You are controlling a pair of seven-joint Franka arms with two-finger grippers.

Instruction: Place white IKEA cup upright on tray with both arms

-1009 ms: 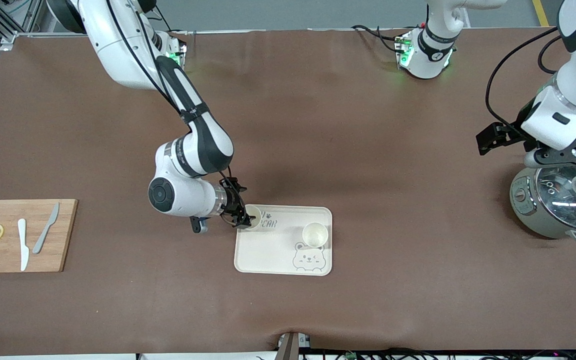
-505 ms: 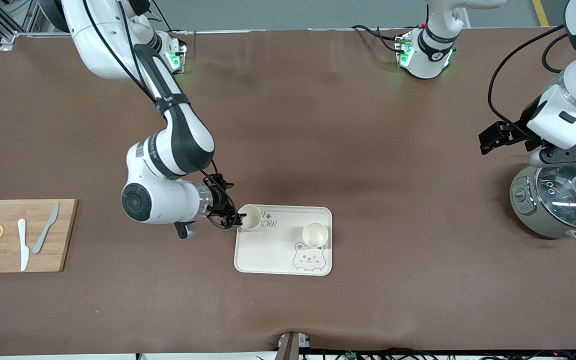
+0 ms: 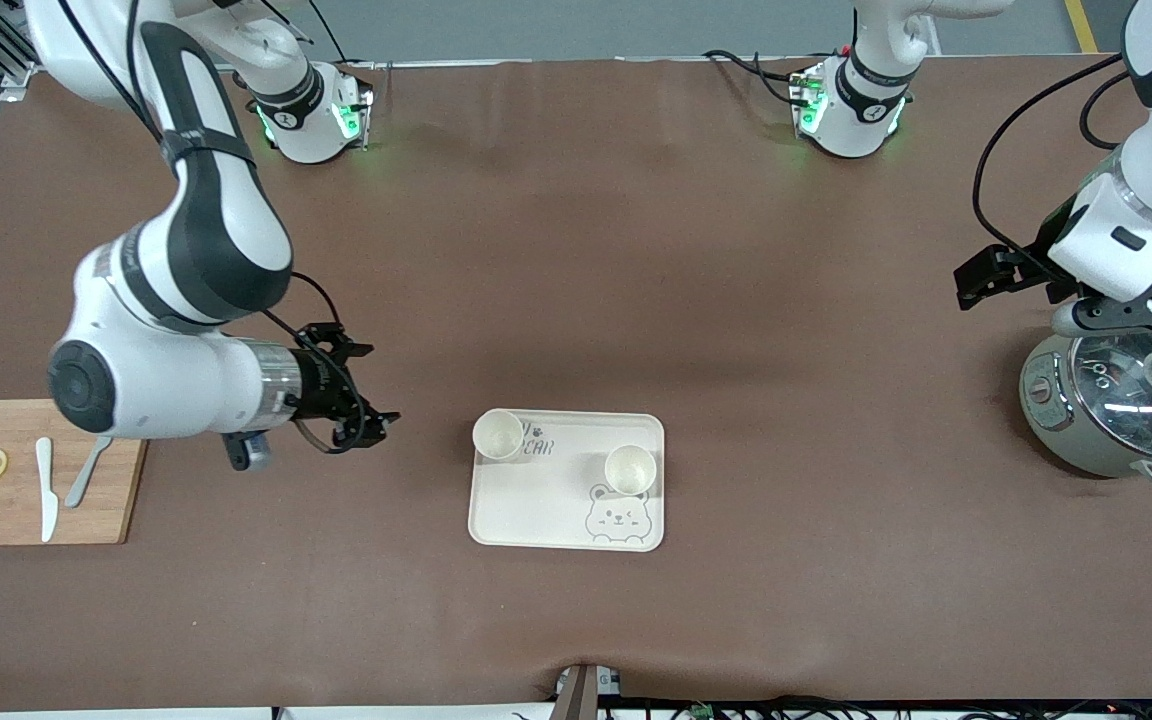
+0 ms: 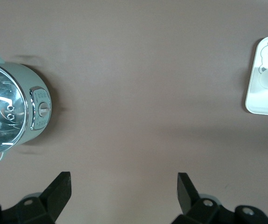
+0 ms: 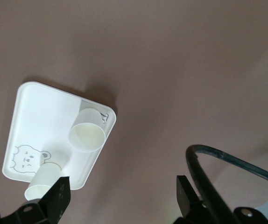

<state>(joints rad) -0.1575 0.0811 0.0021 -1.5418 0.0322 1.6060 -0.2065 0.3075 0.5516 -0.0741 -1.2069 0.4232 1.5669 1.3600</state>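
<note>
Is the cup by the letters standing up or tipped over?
Standing up: the cup sits on the tray, its open mouth facing upward.

A robotics lab: two white arms [image 3: 186, 250] bolted to a brown-covered worktop [image 3: 576, 300], cables [image 3: 1016, 130] trailing, kitchen props laid out.

Light is even and soft from overhead, the brown table [image 3: 636, 250] evenly lit, no hard hotspots on the mat. Faint, diffuse shadows sit under the right arm [image 3: 186, 250], and a broad dim band crosses the mat near the tray [image 3: 536, 520]. In the right wrist view a soft shadow hugs the tray's edge, well ahead of the right gripper [image 5: 120, 196]. Glare streaks the pot [image 3: 1116, 400] lid, seen just below the left gripper [image 3: 1136, 310] and again in the left wrist view. Green lamps glow at both bases. The front view is sharp; wrist-view fingers [image 4: 59, 191] look dark and slightly soft.
</note>
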